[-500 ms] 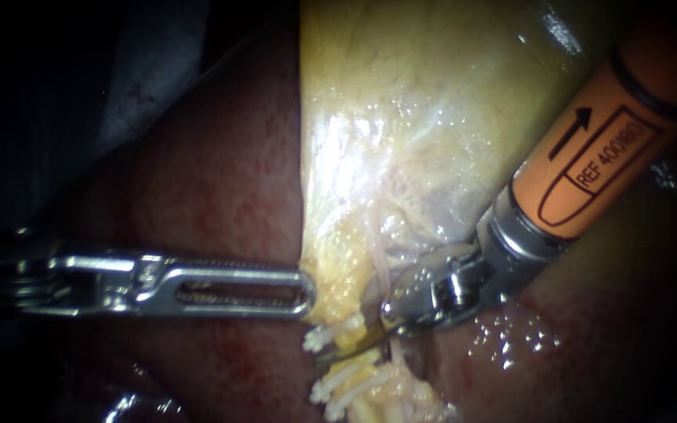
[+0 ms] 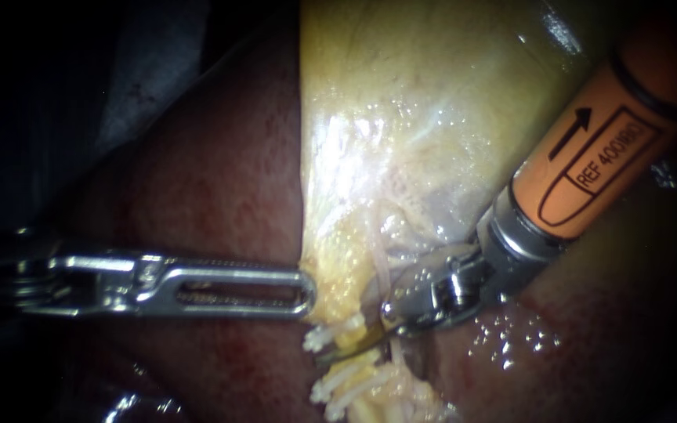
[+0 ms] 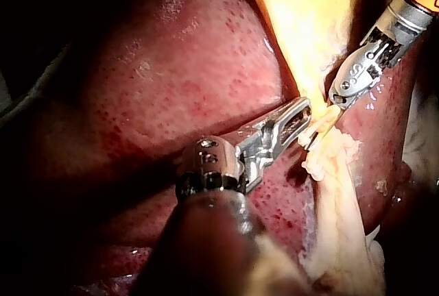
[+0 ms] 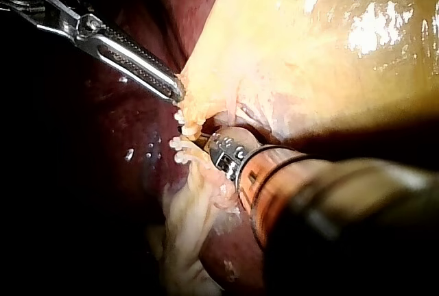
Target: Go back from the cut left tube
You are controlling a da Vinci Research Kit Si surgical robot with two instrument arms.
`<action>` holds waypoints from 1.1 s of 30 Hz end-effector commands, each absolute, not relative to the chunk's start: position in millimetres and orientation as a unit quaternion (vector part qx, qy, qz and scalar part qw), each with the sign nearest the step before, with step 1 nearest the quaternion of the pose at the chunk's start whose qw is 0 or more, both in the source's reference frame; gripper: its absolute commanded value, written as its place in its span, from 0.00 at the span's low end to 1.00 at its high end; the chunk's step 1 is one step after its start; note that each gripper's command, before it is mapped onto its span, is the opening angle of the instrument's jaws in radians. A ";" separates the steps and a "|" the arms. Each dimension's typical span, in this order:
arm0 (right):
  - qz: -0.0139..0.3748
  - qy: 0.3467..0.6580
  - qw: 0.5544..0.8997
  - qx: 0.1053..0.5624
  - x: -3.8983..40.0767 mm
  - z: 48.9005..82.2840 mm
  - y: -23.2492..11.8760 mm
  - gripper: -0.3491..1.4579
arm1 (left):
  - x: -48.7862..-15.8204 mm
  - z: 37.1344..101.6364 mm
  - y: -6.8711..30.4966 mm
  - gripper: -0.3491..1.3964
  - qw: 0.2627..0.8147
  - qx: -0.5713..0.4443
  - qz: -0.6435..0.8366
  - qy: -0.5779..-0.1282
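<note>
the main risk in backing out is snagging. the right tool (image 2: pixel 348 349) has its thin tip lying in the gap of the cut tube (image 2: pixel 316 339), touching or nearly touching both stumps. a withdrawal that swings sideways rather than along the orange shaft could hook a stump, drag a white clip (image 2: pixel 331 389) off it, or nick the liver (image 2: pixel 213 180) just beneath. whether that tip is parted or closed i cannot tell, since only a slender sliver shows between the stumps; if parted, an edge could catch tissue on the way out. a second risk lies with the left tool (image 2: pixel 305 291): its jaws lie narrow together and appear to pinch the lower edge of the yellow gallbladder (image 2: pixel 401 117) just above the cut, so a slip or tug there would shift the stumps against the tip. the cut tube sits at the gallbladder's lower corner, between the two tools' tips. it looks fully parted into an upper and a lower stump, each pale yellow and fringed with white clips, and the lower one runs away along a ragged yellowish strand over the dark red liver.
</note>
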State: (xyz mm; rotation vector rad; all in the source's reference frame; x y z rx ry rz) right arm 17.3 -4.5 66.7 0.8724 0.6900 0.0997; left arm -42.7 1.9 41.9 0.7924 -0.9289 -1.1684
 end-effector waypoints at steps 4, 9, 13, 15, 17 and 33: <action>0.048 0.327 0.848 0.414 17.4 66.7 -4.4 0.00 | -42.7 41.9 1.9 0.00 0.664 0.351 -0.517 -0.411; 0.048 0.328 0.848 0.413 17.4 66.8 -4.4 0.19 | -42.7 41.8 2.0 0.00 0.664 0.351 -0.517 -0.411; 0.050 0.329 0.849 0.409 17.4 66.8 -4.4 0.30 | -42.7 41.8 2.0 0.00 0.664 0.351 -0.517 -0.411; 0.050 0.329 0.849 0.409 17.4 66.8 -4.4 0.32 | -42.7 41.8 2.0 0.00 0.664 0.351 -0.517 -0.411; 0.050 0.329 0.849 0.409 17.4 66.8 -4.4 0.34 | -42.7 41.8 2.0 0.00 0.664 0.351 -0.517 -0.411; 0.053 0.331 0.850 0.406 17.5 66.8 -4.3 0.45 | -42.6 41.8 2.0 0.00 0.664 0.351 -0.517 -0.411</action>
